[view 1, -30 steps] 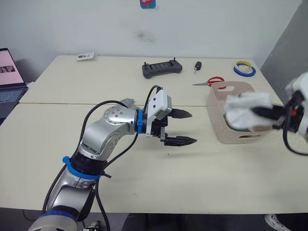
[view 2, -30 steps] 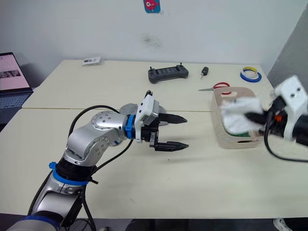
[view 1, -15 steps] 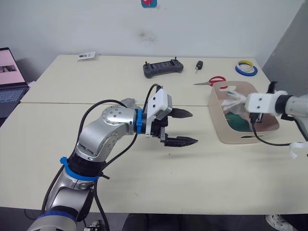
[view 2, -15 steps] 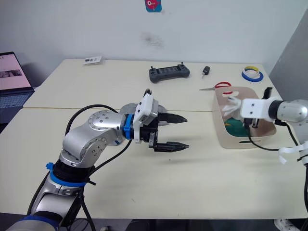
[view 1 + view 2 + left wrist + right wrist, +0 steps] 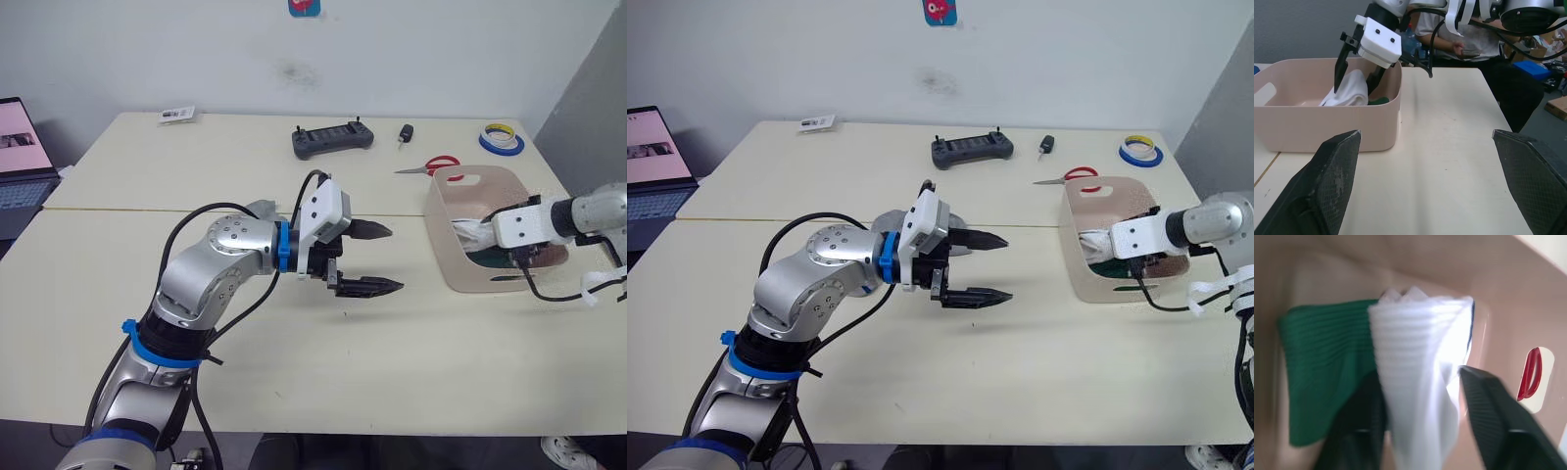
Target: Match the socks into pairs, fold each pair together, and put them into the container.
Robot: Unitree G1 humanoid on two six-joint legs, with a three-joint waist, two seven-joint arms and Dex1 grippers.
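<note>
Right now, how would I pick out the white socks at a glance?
Find the pale pink container at the table's right side, near the red-handled scissors. Inside it, the right claw reaches down around a folded white bundle. It lies against the green socks, and it alone is white and ribbed.

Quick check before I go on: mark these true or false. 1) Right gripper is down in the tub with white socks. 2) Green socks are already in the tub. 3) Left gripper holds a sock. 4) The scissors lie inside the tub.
1) True: the right gripper grips the white socks inside the tub.
2) True: green socks lie beside them.
3) False: the left gripper is open and empty.
4) False: the scissors lie on the table behind it.
</note>
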